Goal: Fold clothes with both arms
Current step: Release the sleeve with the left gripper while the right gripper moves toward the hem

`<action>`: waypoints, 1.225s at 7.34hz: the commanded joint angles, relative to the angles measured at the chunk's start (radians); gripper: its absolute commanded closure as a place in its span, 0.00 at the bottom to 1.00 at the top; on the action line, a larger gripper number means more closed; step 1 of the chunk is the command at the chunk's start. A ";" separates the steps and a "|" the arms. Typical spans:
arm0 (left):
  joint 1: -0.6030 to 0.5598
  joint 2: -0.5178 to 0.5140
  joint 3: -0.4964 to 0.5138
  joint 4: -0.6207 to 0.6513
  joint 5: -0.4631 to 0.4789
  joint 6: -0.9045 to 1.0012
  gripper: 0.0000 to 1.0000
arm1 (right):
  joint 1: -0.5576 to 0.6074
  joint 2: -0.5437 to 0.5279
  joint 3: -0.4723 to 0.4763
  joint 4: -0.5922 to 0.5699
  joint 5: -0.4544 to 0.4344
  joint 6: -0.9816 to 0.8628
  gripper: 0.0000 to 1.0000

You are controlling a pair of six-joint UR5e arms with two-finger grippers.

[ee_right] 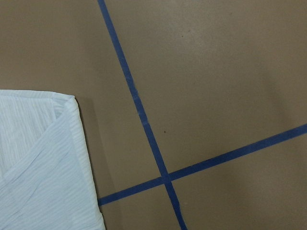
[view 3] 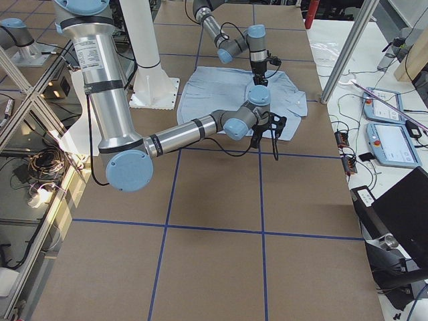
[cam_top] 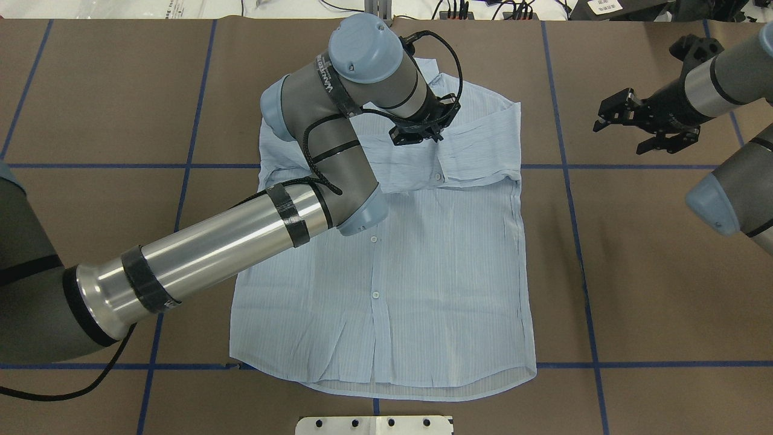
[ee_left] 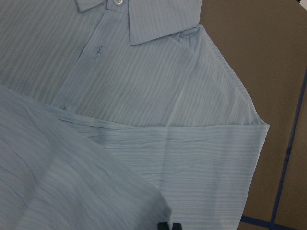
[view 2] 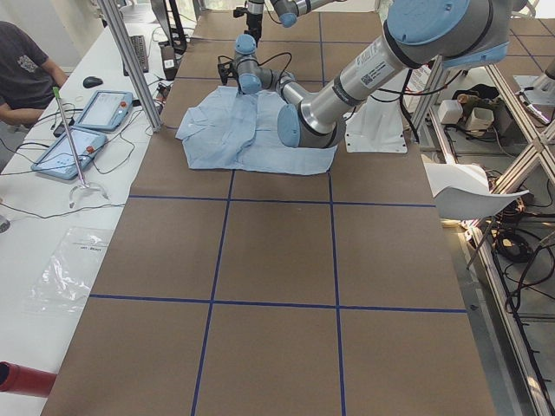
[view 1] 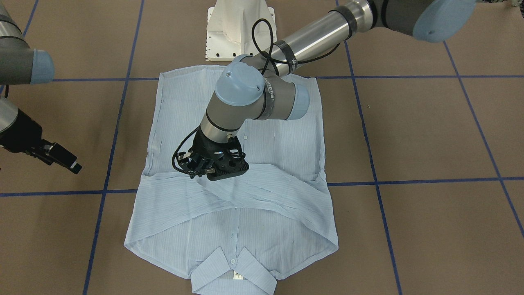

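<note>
The light blue striped shirt [view 1: 278, 151] lies flat on the table, buttons up, collar [view 1: 254, 270] at the far side from the robot. Both sleeves are folded across the chest. My left gripper [view 1: 213, 175] is over the chest [cam_top: 416, 134]. In the left wrist view its fingertips [ee_left: 169, 226] are close together above a sleeve fold [ee_left: 72, 182], holding nothing. My right gripper [cam_top: 622, 124] hovers open and empty off the shirt's right side [view 1: 61, 157]. The right wrist view shows a folded shirt corner [ee_right: 43, 163].
Brown table with blue tape lines [cam_top: 567, 181]. The white pedestal base [view 1: 239, 28] stands at the shirt's hem side. A side table with tablets [view 2: 87, 121] and a seated person [view 2: 22, 69] lie beyond the collar side. Metal frame posts [view 3: 348, 53] stand at the edges.
</note>
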 commanded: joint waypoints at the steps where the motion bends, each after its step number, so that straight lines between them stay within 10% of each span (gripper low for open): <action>1: 0.010 -0.008 -0.025 0.001 0.001 -0.063 0.23 | -0.002 -0.001 0.012 0.002 -0.001 0.020 0.01; 4: 0.012 0.206 -0.322 0.051 -0.008 -0.057 0.15 | -0.170 -0.111 0.187 0.057 -0.093 0.210 0.00; 7: 0.006 0.477 -0.606 0.082 -0.005 0.111 0.17 | -0.512 -0.277 0.396 0.051 -0.435 0.457 0.01; 9: -0.002 0.623 -0.830 0.145 -0.010 0.292 0.00 | -0.753 -0.303 0.438 0.040 -0.659 0.719 0.01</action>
